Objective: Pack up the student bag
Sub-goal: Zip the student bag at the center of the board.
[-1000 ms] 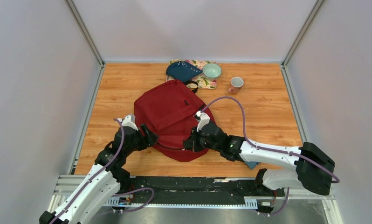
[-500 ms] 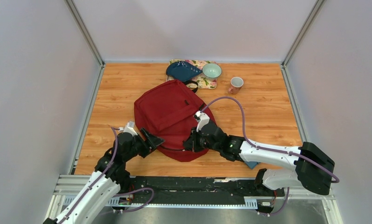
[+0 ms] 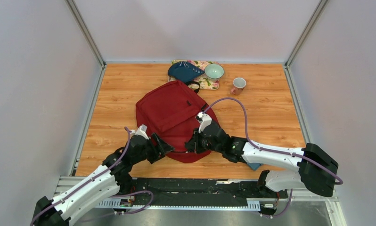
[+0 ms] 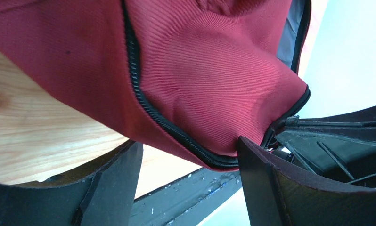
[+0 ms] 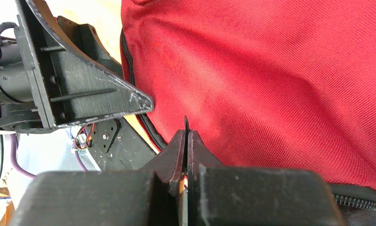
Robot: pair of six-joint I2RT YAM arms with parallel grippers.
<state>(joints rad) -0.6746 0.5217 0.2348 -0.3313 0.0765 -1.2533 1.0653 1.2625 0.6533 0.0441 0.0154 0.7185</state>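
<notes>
The dark red student bag (image 3: 169, 110) lies flat in the middle of the wooden table. My right gripper (image 3: 192, 142) sits at the bag's near right edge. In the right wrist view it (image 5: 186, 134) is shut on a thin black tab, apparently the zipper pull, against the red fabric (image 5: 271, 70). My left gripper (image 3: 165, 147) is open at the bag's near edge, facing the right one. In the left wrist view its jaws (image 4: 190, 143) straddle the lifted bag edge (image 4: 200, 70) and black zipper (image 4: 148, 103), without gripping.
At the back stand a floral tray (image 3: 209, 84), a small blue wallet (image 3: 183, 71), a green bowl (image 3: 214, 71) and a pink mug (image 3: 238, 85). A blue item (image 3: 253, 165) lies under my right arm. Walls close in left and right.
My left gripper has moved right along the bag's near edge, from its left corner toward my right gripper. The right arm and the bag have stayed put.
</notes>
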